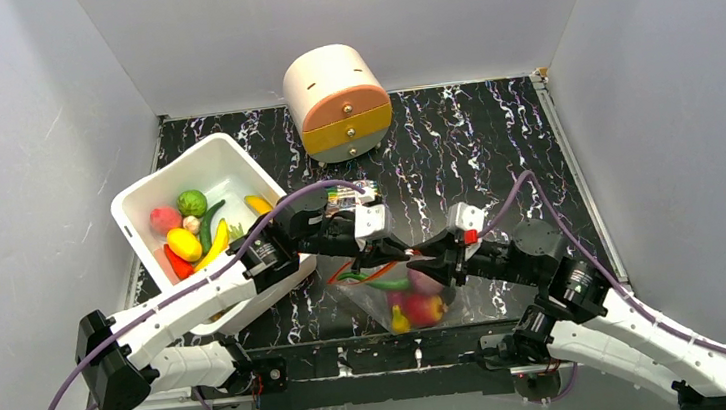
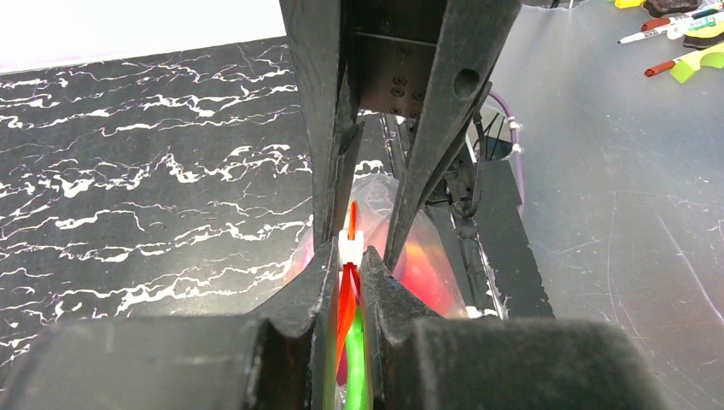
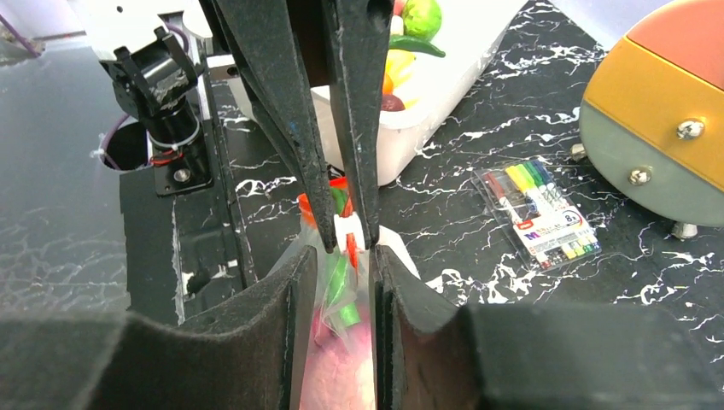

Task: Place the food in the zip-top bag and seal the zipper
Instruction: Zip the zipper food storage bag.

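The zip-top bag point(image 1: 395, 300) hangs between both grippers near the table's front edge. It holds food: a red piece point(image 1: 425, 307), a yellow one point(image 1: 400, 320) and a green one point(image 1: 387, 285). My left gripper point(image 2: 348, 266) is shut on the red-orange zipper point(image 2: 345, 299), right at its white slider point(image 2: 351, 248). My right gripper point(image 3: 344, 265) faces it from the other side. Its jaws stand a little apart, with the zipper loose between them. In the top view the left gripper point(image 1: 406, 253) and right gripper point(image 1: 425, 259) almost touch.
A white bin point(image 1: 223, 153) at the left holds more food, among it a yellow piece point(image 1: 184, 244) and a green ball point(image 1: 192, 201). A round drawer unit point(image 1: 337, 102) stands at the back. A pack of pens point(image 3: 538, 212) lies behind the grippers.
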